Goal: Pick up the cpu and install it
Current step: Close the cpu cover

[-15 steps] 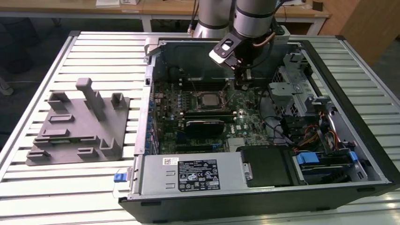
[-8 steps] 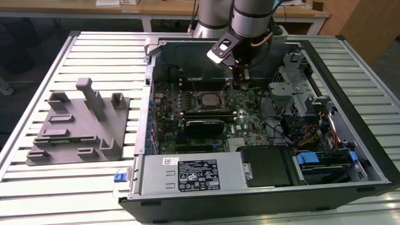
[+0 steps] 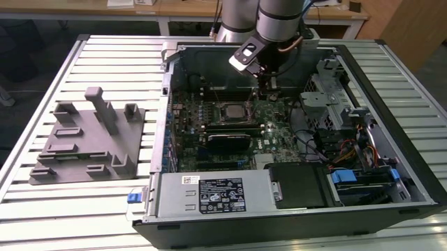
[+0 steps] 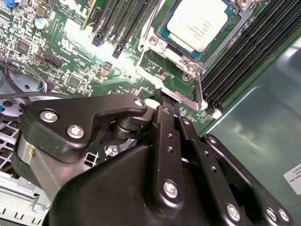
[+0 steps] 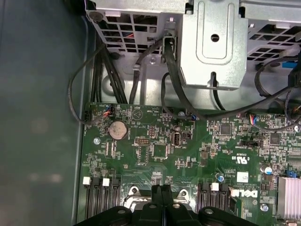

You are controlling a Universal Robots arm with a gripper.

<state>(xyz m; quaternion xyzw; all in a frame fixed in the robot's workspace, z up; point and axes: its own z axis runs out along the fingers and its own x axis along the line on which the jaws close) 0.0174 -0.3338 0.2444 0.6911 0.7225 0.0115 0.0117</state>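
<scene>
Currently the cpu (image 4: 200,26) sits flat in the socket (image 4: 157,43), silver top up, metal frame around it. In the exterior view the cpu (image 3: 233,111) is mid-board inside the case (image 3: 231,232).

Pincer (image 4: 164,100) is closed, fingers (image 4: 169,136) pressed together, with nothing visible between them. Its tips are down at the board just beside the socket frame's edge, off the cpu. Can't tell whether they touch the board. RAM slots (image 4: 240,52) run along the socket's far side.

In the first wrist view the pincer (image 5: 162,189) points at the green board (image 5: 155,150). A coin cell (image 5: 117,128) lies beyond it, then the drive cage (image 5: 214,42) with black cables (image 5: 171,80) dropping from it.

In the exterior view the pincer (image 3: 268,91) hangs inside the case, just to the exterior view's right of the socket. The power supply (image 3: 209,196) fills the near end of the case. The grey tray (image 3: 91,141) lies on the slatted counter (image 3: 104,57), beside the case on the exterior view's left.
</scene>
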